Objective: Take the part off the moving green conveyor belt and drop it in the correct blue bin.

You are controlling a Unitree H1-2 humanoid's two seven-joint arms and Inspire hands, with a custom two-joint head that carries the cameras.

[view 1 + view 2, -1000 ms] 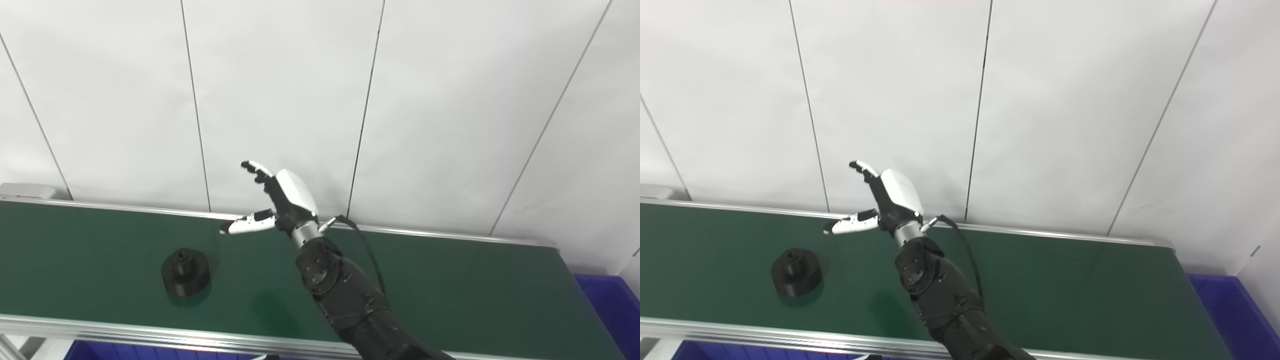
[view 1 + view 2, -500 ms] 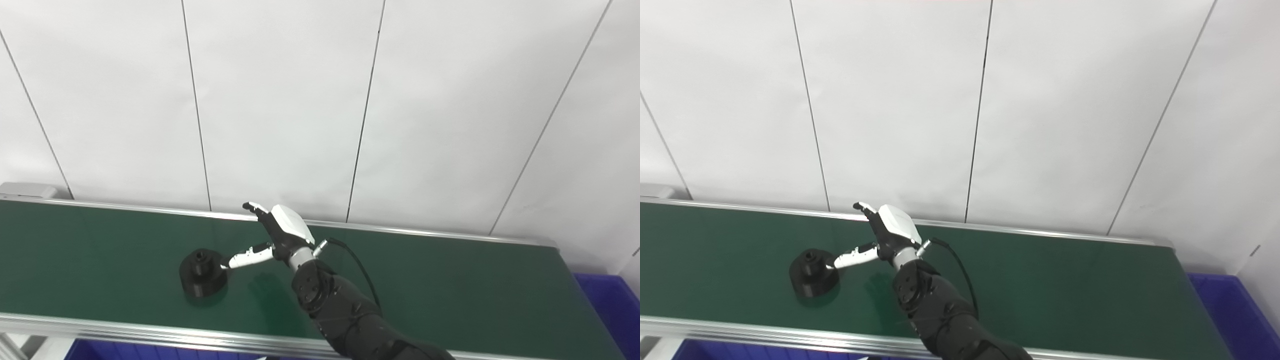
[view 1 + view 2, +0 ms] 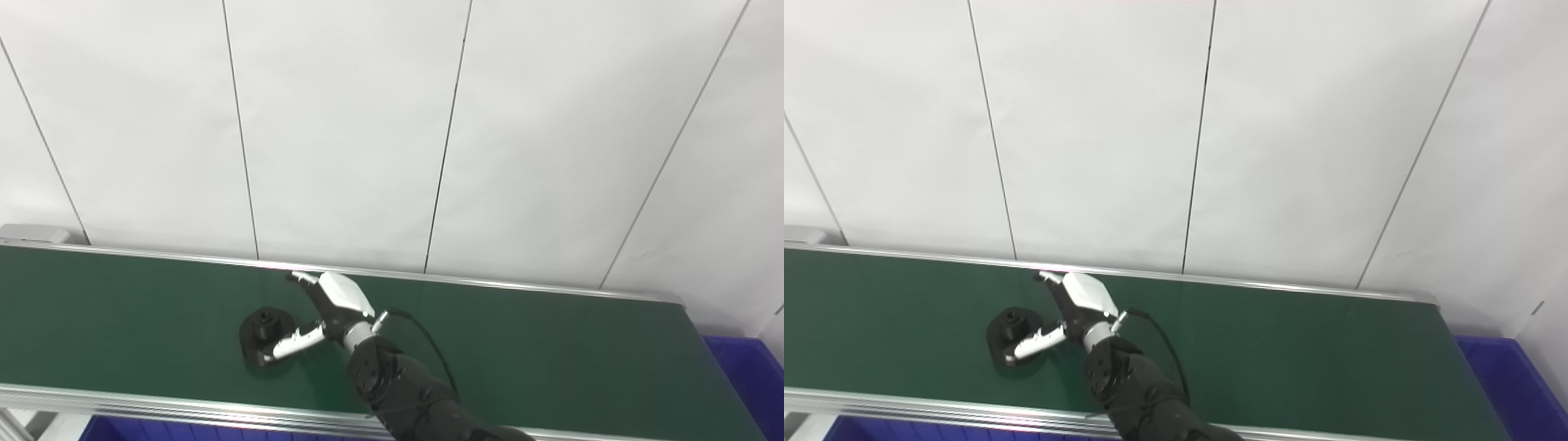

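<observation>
- The right hand [image 3: 327, 306] is reaching low over the green conveyor belt [image 3: 551, 343], its arm coming in from the bottom edge toward the right of centre.
- Its fingers are spreading apart, open around the black part [image 3: 264, 334] but not closing on it: the thumb [image 3: 293, 344] is lying across the part's near right side, while the other fingers [image 3: 303, 278] are pointing toward the far rail, beyond the part.
- Whether the thumb is actually touching the part cannot be told; it is overlapping the part's edge in both views.
- The part, a round black piece with a raised hub and a hole in its top, is sitting upright on the belt, left of centre and nearer the front rail.
- A black cable [image 3: 429, 340] is looping from the wrist over the belt.
- A blue bin [image 3: 744, 367] is showing past the belt's right end, and another blue edge [image 3: 122, 429] is peeking out below the front rail.
- The left hand is not appearing in either view.
</observation>
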